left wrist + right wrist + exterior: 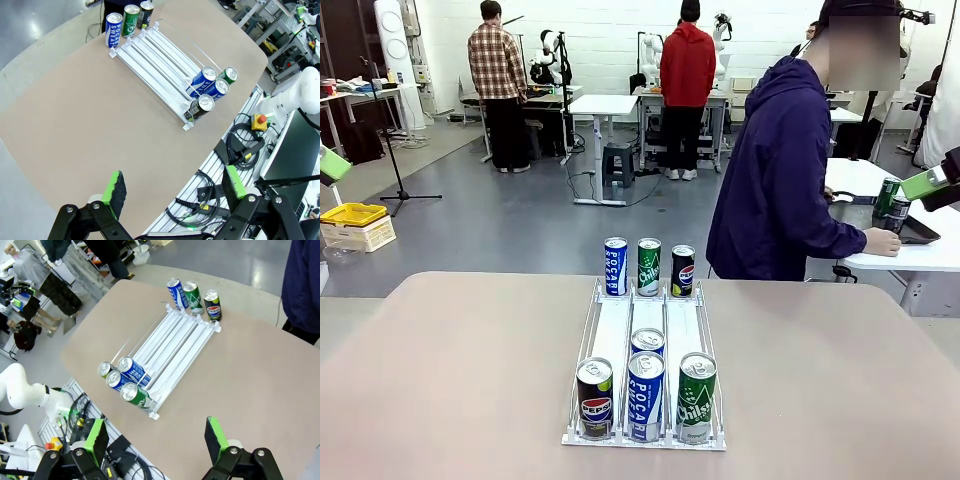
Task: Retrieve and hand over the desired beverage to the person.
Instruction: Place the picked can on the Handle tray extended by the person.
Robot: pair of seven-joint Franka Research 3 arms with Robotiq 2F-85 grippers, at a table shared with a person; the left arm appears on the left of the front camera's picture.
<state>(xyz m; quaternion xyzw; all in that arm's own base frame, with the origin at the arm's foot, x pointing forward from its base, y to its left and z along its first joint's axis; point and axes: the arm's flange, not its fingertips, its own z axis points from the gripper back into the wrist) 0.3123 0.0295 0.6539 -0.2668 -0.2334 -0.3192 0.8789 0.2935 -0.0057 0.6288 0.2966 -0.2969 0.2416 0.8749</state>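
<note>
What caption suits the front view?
Four cans on a white rack; the person faces away.

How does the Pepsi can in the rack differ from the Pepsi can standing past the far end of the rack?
The Pepsi can in the rack sits in the left lane of the white rack, at its near end; the far Pepsi can stands on the table, rightmost in a row of three. Both are upright, dark, and apparently unopened.
</note>
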